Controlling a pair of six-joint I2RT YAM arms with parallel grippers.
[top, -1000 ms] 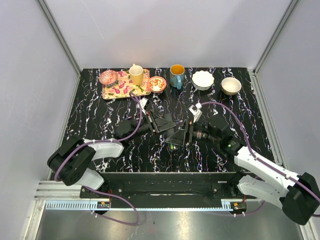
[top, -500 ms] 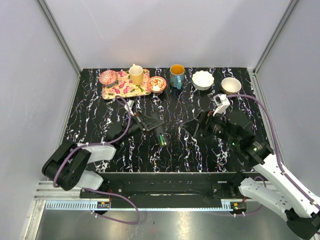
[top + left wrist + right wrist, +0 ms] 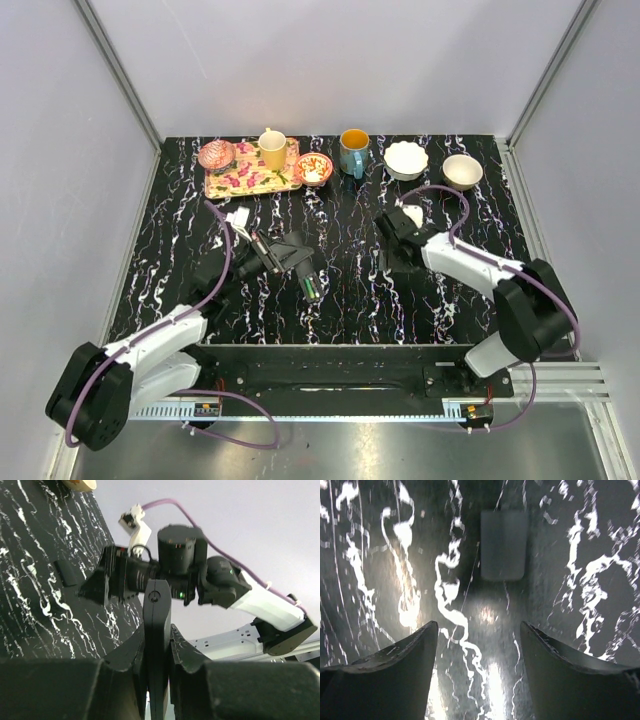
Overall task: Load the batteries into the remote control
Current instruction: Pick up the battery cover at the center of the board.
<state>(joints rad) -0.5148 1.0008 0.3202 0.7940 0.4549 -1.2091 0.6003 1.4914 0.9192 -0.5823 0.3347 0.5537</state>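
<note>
- Remote control (image 3: 156, 615) was off the table, pinched edge-on between the fingers of the left gripper (image 3: 288, 256) over the middle-left of the black marbled table (image 3: 180, 210); the claw was pressed tight against both of its flat sides
- battery (image 3: 312, 288), green, showed at the free end of the remote control in the top view; whether it sat fully in the slot could not be told
- right gripper (image 3: 479, 640) pointed down at the table to the right of the remote control, well apart from it; its fingers (image 3: 400, 655) stood spread with nothing between them
- flat dark rectangular piece (image 3: 503, 545) lay on the table just ahead of the spread fingers, touching neither
- along the far edge stood a floral tray (image 3: 240, 182) bearing a yellow cup (image 3: 272, 150); a pink bowl (image 3: 216, 154) sat at the tray's left corner and a small patterned bowl (image 3: 314, 168) at its right
- further right stood a teal mug (image 3: 352, 152), a white bowl (image 3: 405, 160) and a beige bowl (image 3: 462, 172), each apart from the next
</note>
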